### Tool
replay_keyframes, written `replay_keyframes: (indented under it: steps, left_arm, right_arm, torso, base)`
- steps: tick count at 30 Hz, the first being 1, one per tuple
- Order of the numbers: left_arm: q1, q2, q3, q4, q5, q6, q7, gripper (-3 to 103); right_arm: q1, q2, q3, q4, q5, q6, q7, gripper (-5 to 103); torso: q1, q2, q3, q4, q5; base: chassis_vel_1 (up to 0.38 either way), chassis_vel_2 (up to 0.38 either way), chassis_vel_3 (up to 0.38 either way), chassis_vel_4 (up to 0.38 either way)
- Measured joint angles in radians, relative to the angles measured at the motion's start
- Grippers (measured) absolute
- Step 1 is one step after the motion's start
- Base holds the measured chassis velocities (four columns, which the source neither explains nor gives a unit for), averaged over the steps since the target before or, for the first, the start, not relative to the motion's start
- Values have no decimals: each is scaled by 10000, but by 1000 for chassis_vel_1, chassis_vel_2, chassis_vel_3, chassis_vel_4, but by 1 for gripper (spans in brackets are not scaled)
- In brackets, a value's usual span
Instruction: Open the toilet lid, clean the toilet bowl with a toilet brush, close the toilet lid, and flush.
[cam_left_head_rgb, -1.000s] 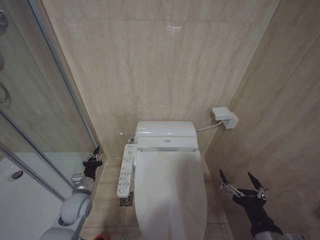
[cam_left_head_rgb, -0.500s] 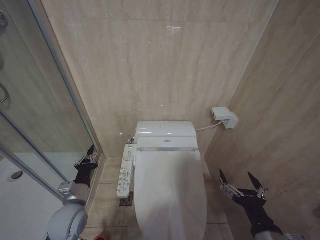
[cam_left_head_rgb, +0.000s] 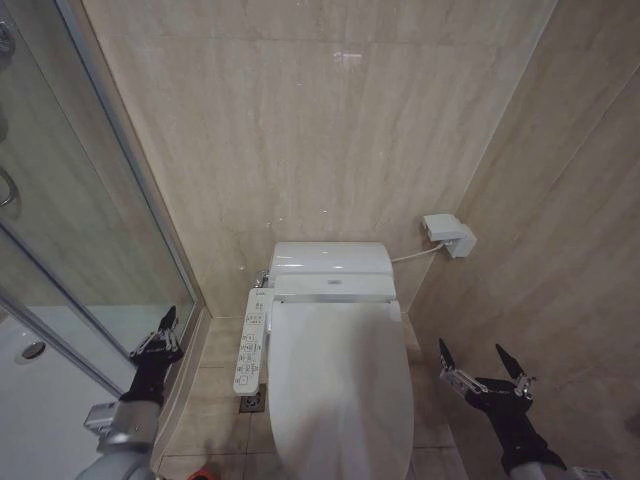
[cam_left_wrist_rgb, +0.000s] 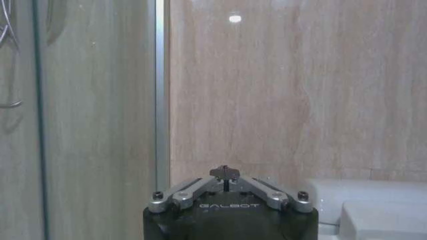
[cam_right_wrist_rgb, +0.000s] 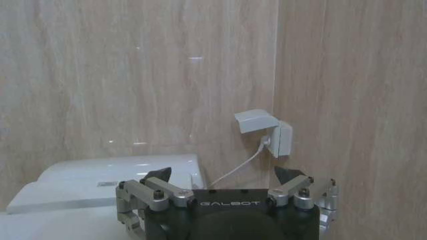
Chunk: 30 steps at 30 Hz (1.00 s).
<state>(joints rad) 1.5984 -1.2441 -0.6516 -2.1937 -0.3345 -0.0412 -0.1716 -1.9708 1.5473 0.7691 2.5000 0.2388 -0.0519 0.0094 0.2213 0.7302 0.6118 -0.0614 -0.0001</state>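
Down at the lower left of the head view, the left arm reaches forward and up along the glass shower partition (cam_left_head_rgb: 60, 200), its left gripper (cam_left_head_rgb: 157, 335) hanging beside the metal frame with the two fingers drawn nearly together; the left wrist view shows the linkages folded in to a point, so the gripper is closed and grips nothing. It is well apart from the toilet, with a strip of floor tile between them. At the lower right, the right arm rises from the frame's edge with its forearm angled up toward the wall, and the right gripper (cam_left_head_rgb: 481, 364) stands spread wide, its two dark fingertips pointing up and holding nothing, near the right side of the toilet but not touching it. Between the arms, the toilet lid (cam_left_head_rgb: 340, 390) lies shut and flat over the toilet bowl, its long axis running from the tank (cam_left_head_rgb: 332, 268) at the back wall toward the robot, the narrower front end nearest the camera. A long white button panel (cam_left_head_rgb: 250, 340) runs along its left side, parallel to that axis. A small white wall box (cam_left_head_rgb: 450, 235) with a cable sits on the right wall to the right of the tank.
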Motion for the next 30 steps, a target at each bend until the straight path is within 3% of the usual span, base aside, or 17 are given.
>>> replay_keyframes:
  steps: [17, 30]
  left_arm:
    - [1378, -752, -15, -1500, 589, -91, -19, 0]
    - [2118, -1271, 464, -1670, 1295, -521, 61, 0]
  right_arm:
    - [0, 0, 0, 0, 0, 0, 0, 100]
    - [0, 0, 0, 0, 0, 0, 0, 100]
  torso:
    - [0, -1, 1, -2, 2]
    - [0, -1, 1, -2, 1]
  base:
    - [0, 0, 0, 0]
    - [0, 0, 0, 0]
